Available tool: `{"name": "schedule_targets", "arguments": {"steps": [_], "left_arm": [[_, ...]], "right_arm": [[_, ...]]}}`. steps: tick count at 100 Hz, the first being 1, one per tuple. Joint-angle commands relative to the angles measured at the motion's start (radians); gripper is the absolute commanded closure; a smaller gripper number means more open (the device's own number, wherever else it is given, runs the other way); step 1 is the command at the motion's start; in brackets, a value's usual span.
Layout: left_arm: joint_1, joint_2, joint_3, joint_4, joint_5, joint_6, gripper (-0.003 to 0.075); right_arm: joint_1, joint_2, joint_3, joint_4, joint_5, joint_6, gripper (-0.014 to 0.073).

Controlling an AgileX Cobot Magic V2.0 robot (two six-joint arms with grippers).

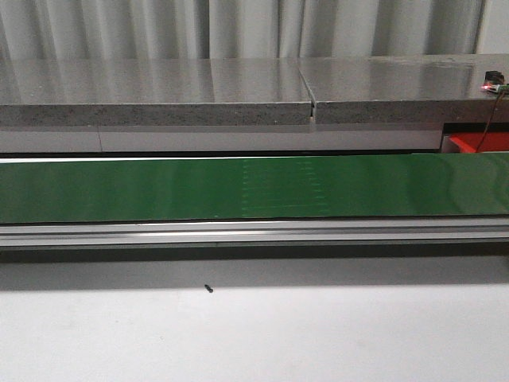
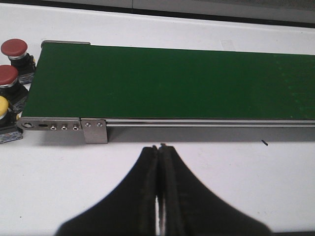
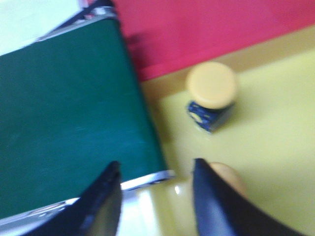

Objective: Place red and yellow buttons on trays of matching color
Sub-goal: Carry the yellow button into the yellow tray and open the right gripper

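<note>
Right wrist view: right gripper (image 3: 155,196) spread empty above yellow tray (image 3: 275,147) holding 2 yellow buttons (image 3: 211,93); rigid, light, slick-domed, best pinched across their dark square bases; left gripper (image 2: 160,196) pressed together.

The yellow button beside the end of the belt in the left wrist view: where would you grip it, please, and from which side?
Probably the yellow button is best taken by its domed cap from above, since the cap stands proud of its dark base and a red button sits close beside it. It is cut off by the picture's edge, so finer detail cannot be told. The left tool is shut and would need opening first.
</note>
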Motion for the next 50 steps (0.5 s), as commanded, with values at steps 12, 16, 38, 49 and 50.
{"name": "schedule_targets", "arguments": {"steps": [12, 16, 38, 49, 50], "left_arm": [[-0.007, 0.010, -0.024, -0.013, -0.064, -0.004, 0.0741], [-0.007, 0.010, -0.024, -0.013, -0.064, -0.004, 0.0741], [-0.007, 0.010, -0.024, -0.013, -0.064, -0.004, 0.0741], [-0.007, 0.010, -0.024, -0.013, -0.064, -0.004, 0.0741], [-0.007, 0.010, -0.024, -0.013, -0.064, -0.004, 0.0741]], "right_arm": [[0.110, -0.108, -0.022, -0.050, -0.020, -0.011, 0.0631], [0.126, -0.124, -0.022, -0.054, -0.018, -0.011, 0.0664], [0.226, -0.193, -0.022, -0.064, -0.020, -0.011, 0.0660], [0.261, -0.232, -0.020, -0.067, -0.029, -0.011, 0.0660], [0.265, -0.234, -0.020, -0.067, -0.030, -0.011, 0.0660]]}}
